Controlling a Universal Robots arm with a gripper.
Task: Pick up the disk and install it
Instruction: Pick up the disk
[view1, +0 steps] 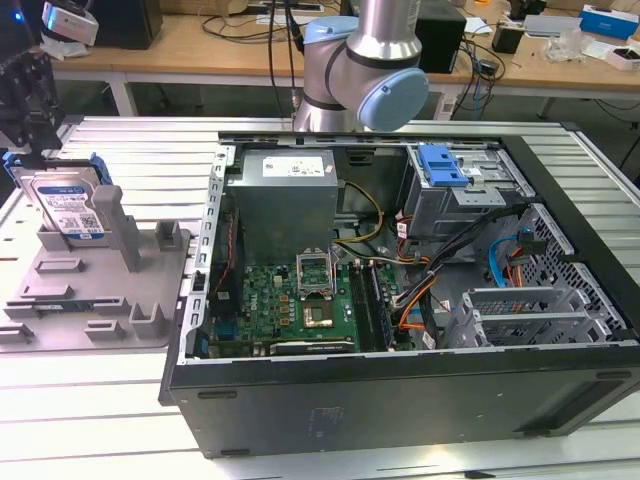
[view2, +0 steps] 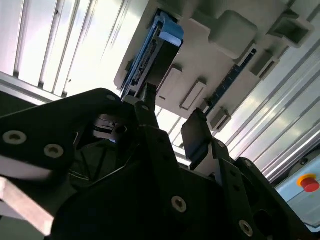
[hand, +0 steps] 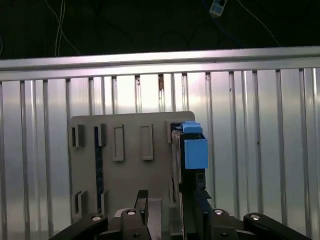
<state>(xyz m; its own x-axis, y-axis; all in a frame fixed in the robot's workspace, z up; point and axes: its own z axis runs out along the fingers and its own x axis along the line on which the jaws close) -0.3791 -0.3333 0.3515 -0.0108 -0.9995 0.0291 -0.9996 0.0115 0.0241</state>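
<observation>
The disk (view1: 68, 205) stands upright on edge in a slot of the grey holder plate (view1: 100, 295), at the exterior view's left; its white-and-blue label faces the camera and a blue bracket frames it. My black gripper (view1: 25, 115) hangs just above and behind its top edge. In the first wrist view the disk (hand: 192, 150) is seen edge-on, and the gripper (hand: 170, 202) is open with one finger (hand: 142, 200) on each side of the disk's line. In the second wrist view the open gripper (view2: 172, 117) sits close to the disk (view2: 157, 45), apart from it.
The open computer case (view1: 400, 400) takes up the middle and the exterior view's right. It holds a grey power supply box (view1: 285, 200), a green motherboard (view1: 300, 300) and a drive bay with a blue latch (view1: 443, 165). A red button (view2: 310, 183) sits off the ribbed table.
</observation>
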